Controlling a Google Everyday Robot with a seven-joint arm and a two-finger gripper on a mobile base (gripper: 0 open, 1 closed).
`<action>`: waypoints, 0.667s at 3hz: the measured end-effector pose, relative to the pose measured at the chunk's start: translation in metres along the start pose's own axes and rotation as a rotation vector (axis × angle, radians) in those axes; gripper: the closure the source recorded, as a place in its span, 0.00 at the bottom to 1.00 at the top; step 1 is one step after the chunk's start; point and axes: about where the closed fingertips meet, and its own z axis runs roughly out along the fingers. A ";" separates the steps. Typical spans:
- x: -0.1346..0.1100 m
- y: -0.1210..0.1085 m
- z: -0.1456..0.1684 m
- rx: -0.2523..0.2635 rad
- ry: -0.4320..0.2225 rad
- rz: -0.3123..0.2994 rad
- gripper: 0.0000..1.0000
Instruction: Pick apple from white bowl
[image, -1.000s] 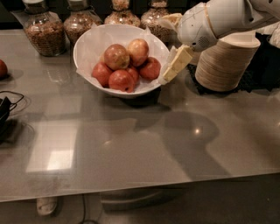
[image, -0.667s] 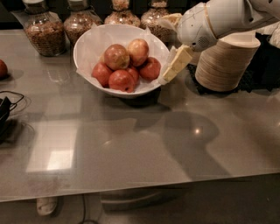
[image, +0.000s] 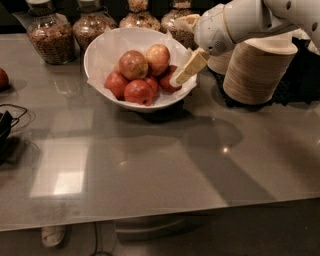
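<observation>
The apple (image: 158, 58) is seated in the white bowl (image: 100, 57), just left of the gripper (image: 188, 45), whose fingers (image: 190, 67) are spread. The bowl is set on a grey counter (image: 175, 165) before jars (image: 49, 36).

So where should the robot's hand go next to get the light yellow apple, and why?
The cream two-finger gripper hangs at the rim of the wide glossy white bowl, beside the pale yellow-orange round apple, not yet over it. So probably a small move toward the bowl's middle, over that apple.
</observation>
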 end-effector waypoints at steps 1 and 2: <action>0.000 -0.017 0.018 -0.009 -0.005 -0.011 0.12; 0.000 -0.027 0.032 -0.026 -0.007 -0.017 0.12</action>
